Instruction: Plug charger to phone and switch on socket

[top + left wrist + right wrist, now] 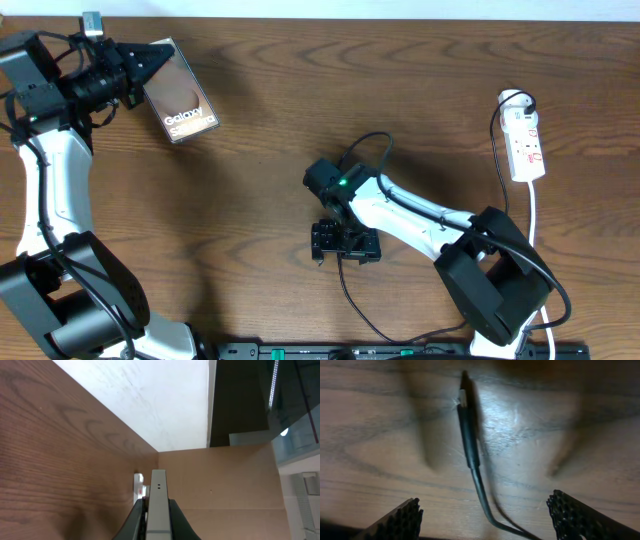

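At the far left of the table (300, 110), the phone (182, 100), pinched by one end between the pressed-together fingers of the left gripper (150, 62). Shows edge-on in the left wrist view as a thin pale slab between two dark fingers. Lifted well clear of the wood. Judged rigid, smooth and glassy, so likely to slip or pivot in a hold at one end alone. Best kept clamped across the flat faces, with the port end left free.

Near the middle, on bare wood and well apart from the phone, the charger (470, 442): thin, black, limp, curling back toward the near edge. Judged almost weightless and floppy, so little use gripping far down the cord. Calls for a hold on the stiffer moulded sleeve just behind the small metal tip (462, 396), square enough to keep that tip pointing straight. Directly above it, the right gripper (345, 243), fingers spread wide to either side of the cord, touching nothing.

At the far right, the socket (527, 145): white, with red switch marks, a round plug at its far end and a white cord trailing toward the near edge. Probably light enough to slide under a push on a switch. Switch position too small to read.

No containers anywhere in view.
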You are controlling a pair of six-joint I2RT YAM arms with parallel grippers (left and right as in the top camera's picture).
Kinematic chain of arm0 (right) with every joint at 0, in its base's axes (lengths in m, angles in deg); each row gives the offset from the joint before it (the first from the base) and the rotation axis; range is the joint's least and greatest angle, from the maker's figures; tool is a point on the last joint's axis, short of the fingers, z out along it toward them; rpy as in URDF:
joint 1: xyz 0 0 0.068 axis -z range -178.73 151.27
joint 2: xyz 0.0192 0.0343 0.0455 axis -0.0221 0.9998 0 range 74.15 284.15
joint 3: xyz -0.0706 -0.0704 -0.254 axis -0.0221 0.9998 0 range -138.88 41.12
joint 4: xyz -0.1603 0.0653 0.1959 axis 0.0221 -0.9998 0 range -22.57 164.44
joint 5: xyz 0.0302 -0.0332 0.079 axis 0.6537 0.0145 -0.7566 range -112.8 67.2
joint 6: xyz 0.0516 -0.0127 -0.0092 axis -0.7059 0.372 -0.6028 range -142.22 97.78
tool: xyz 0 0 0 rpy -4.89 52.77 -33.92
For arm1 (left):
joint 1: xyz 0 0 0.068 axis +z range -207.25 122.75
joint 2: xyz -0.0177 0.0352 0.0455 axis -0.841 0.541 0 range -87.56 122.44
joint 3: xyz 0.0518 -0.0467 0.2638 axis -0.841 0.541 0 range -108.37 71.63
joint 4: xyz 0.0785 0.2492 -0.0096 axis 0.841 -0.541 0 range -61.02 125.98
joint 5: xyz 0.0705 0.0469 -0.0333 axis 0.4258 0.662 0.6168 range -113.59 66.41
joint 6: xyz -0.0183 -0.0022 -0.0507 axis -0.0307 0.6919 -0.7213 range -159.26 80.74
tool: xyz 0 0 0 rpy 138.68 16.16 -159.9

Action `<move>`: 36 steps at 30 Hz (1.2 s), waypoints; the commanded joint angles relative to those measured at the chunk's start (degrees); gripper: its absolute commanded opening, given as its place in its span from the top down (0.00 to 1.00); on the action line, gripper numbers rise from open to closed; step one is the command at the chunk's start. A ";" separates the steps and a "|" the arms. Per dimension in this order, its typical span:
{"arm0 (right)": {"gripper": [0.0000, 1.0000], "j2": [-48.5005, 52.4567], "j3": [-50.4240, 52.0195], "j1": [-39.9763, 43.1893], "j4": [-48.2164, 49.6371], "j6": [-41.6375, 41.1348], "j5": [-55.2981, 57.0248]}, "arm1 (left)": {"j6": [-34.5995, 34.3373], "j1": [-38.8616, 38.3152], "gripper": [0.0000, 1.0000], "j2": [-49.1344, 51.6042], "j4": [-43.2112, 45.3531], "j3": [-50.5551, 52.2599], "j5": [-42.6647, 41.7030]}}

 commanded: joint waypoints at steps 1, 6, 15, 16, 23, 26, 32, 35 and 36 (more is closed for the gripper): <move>0.24 -0.15 0.20 0.17 0.04 1.70 -1.42 | 0.59 0.09 0.93 -0.31 0.31 -0.33 -2.23; 0.32 0.87 0.20 0.17 0.55 1.81 -1.25 | 0.59 0.09 0.93 -0.31 0.28 -0.33 -2.23; 0.42 5.35 0.02 2.19 0.94 3.80 -5.29 | 0.59 0.09 0.93 -0.31 0.28 -0.33 -2.25; 0.42 5.35 0.02 2.21 1.09 3.80 -5.29 | 0.59 0.09 0.93 -0.31 0.28 -0.33 -2.23; 0.42 5.35 -0.26 2.23 2.45 4.28 -5.05 | 0.59 0.09 0.93 -0.31 0.31 -0.33 -2.21; 0.46 5.35 -0.35 2.34 2.67 4.70 -4.85 | 0.59 0.09 0.92 -0.31 0.28 -0.33 -2.23; 0.47 5.35 -1.95 2.89 2.08 4.70 -1.27 | 0.59 0.09 0.93 -0.31 0.28 -0.33 -2.23; 0.46 5.35 -3.82 3.45 -0.15 4.68 4.33 | 0.59 0.09 0.93 -0.31 0.28 -0.33 -2.23; 0.46 5.35 -4.48 3.56 -0.63 4.68 6.05 | 0.59 0.09 0.93 -0.31 0.31 -0.33 -2.21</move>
